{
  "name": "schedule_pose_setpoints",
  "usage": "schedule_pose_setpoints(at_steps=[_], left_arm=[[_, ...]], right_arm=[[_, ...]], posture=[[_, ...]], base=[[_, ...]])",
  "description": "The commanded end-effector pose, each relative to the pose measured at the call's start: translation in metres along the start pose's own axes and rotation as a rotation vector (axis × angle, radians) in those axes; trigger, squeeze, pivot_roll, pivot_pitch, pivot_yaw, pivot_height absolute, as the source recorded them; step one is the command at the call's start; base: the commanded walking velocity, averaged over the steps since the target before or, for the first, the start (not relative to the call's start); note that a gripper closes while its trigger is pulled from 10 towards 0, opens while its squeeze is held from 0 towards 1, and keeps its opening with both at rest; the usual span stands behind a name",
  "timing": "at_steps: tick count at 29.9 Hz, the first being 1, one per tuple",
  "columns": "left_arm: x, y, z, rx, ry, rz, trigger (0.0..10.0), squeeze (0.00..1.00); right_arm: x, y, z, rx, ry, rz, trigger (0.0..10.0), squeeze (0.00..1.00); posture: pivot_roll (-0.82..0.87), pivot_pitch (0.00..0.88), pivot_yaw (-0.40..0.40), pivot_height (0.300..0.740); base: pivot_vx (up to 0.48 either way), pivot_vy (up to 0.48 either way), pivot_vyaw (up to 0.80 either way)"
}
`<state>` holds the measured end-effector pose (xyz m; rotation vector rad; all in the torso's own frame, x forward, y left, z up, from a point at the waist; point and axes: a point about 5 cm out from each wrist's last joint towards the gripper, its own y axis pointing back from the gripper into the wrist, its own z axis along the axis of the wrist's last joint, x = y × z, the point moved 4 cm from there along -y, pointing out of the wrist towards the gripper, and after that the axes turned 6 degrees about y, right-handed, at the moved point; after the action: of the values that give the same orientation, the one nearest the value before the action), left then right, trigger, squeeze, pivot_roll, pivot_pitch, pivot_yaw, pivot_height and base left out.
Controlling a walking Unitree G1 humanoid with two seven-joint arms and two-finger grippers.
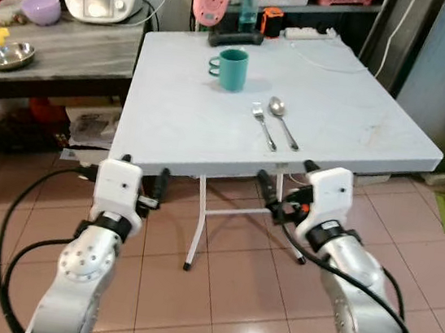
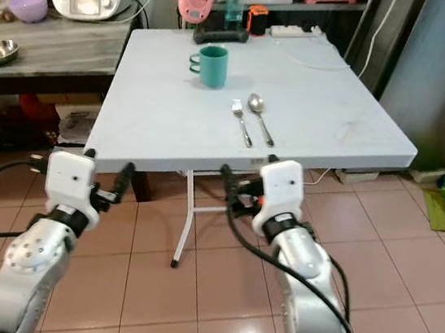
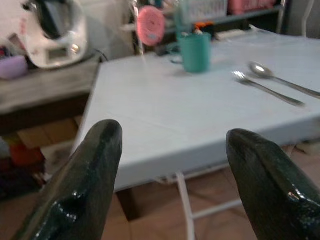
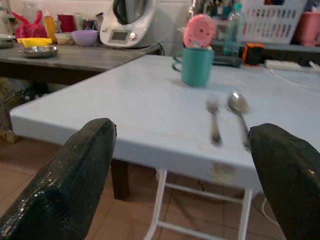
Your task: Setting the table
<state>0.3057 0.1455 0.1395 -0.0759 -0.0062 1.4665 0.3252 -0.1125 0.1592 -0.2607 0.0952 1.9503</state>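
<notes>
— Grippers? Left gripper [image 1: 141, 174] and right gripper [image 1: 286, 185] both hang spread and empty, above and just in front of the table's [image 1: 179, 120] near edge.

— And the setting?

— A teal mug [image 1: 233, 68] stands upright mid-table; a fork [image 1: 264, 125] and spoon [image 1: 283, 120] lie side by side nearer the robot, apart from it.

— Anything extra from the wrists?

— The right wrist view shows a yellow bowl [image 4: 33, 42] on the side counter. Whether the steel bowl [image 1: 8, 54] holds anything, I cannot tell.
</notes>
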Motion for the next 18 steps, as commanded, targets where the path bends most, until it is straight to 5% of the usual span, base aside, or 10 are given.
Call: schedule_pose_setpoints(at_steps=[1,13,18], left_arm=[[0.0013,-0.0001,0.0018,-0.004,0.021,-0.006,10.0,0.0],[0.0034,0.0001,0.0038,-0.01,0.067,-0.013,10.0,0.0],[0.0028,-0.0002,0.003,-0.007,0.079,-0.016,10.0,0.0]], right_arm=[[-0.0015,-0.0009,0.0035,-0.01,0.009,-0.008,10.0,0.0],[-0.0055,-0.0021,0.0032,-0.007,0.003,-0.037,10.0,0.0],[-0.0049,-0.0024,0.0034,-0.009,0.003,-0.036,10.0,0.0]], posture=[[-0.11,0.056,0.096,0.74],[-0.11,0.056,0.096,0.74],[-0.11,0.058,0.096,0.74]], base=[[0.0,0.0,0.0],[0.0,0.0,-0.13],[0.269,0.0,-0.28]])
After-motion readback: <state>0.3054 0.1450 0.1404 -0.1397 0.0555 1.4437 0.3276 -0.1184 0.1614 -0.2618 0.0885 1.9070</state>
